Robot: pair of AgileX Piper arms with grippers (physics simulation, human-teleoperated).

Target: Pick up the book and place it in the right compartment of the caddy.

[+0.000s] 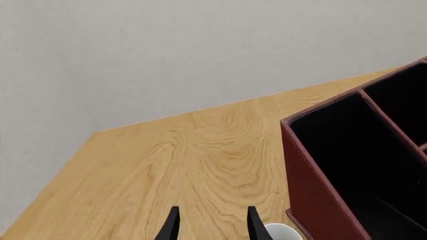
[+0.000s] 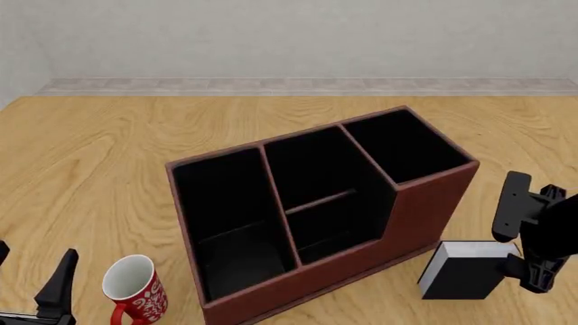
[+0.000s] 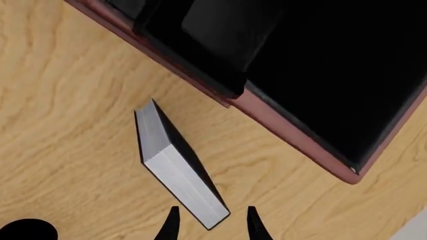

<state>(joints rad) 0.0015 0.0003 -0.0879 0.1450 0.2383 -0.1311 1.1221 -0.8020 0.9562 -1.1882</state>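
Partly hidden by right gripper, jaws spread, empty: small black-covered, white-edged book, standing on wooden table beside reddish-brown leather-like caddy, outside right compartment. Left gripper cropped, parted, near red-and-white mug.

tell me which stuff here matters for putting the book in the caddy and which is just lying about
Part of the job:
- book
- caddy
- right compartment
- right hand, open beside the book

Just lying about:
- mug
- left hand, open, holding nothing
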